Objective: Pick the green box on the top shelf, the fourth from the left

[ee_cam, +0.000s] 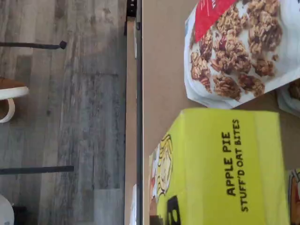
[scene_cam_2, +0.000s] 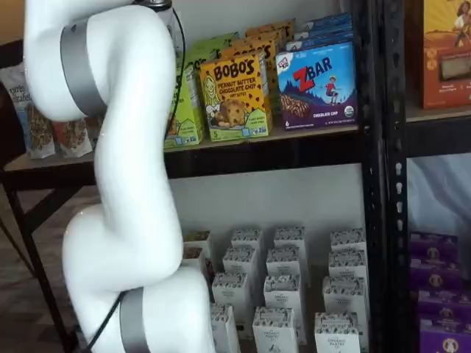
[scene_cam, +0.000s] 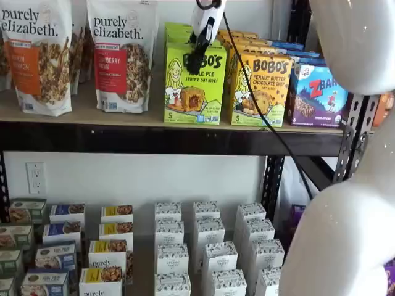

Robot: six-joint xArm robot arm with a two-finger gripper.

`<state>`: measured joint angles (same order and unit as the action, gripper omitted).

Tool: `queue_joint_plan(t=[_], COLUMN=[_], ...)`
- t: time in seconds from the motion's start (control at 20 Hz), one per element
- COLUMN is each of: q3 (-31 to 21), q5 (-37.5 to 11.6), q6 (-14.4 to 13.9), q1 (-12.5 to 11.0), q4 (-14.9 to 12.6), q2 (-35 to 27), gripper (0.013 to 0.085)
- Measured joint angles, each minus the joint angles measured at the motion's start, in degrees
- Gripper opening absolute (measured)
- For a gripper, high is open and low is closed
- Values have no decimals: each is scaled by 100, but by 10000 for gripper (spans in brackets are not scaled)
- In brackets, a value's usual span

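Here, pincer (scene_cam: 197,57): black fingers over the green box (scene_cam: 194,83) front; hold or gap could not be told
Box: upright on the top shelf (scene_cam: 92,114)

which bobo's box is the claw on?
The front lime-green Apple Pie box, beside the cranberry granola bag; the claw hangs over it, not the yellow-orange ones.

Green box (scene_cam: 194,86) on top shelf (scene_cam: 154,139), left of peanut butter box (scene_cam: 259,89).

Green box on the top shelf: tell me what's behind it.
Behind the front green box stand more green boxes in a row running back on the top shelf. The gripper hangs before the box's face. The front box hides how many follow.
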<state>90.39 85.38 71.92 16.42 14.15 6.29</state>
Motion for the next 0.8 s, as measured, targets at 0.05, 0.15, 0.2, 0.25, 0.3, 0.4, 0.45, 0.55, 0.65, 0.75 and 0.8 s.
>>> queue_joint_plan(t=[0.05, 0.15, 0.2, 0.25, 0.3, 0.4, 0.45, 0.55, 0.65, 0.75, 0.8], q3=[-1, -2, -2, -3, -5, -9, -16, -18, -40, -72, -83], q5=[-4, -16, -23, -30, -36, -47, -59, -64, -95, -137, -150], q6=[0, -1, -3, -4, -6, -12, -16, -21, -23, -24, -23], q1=[0, 1, 4, 6, 9, 15, 21, 28, 32, 34, 34], q4=[5, 2, -3, -7, -12, -22, -33, -41, -45, -49, -48], q2=[0, -1, -2, -2, -3, -3, -2, -2, 7, 24, 30], gripper=[530, 530, 530, 530, 530, 530, 530, 530, 530, 530, 530])
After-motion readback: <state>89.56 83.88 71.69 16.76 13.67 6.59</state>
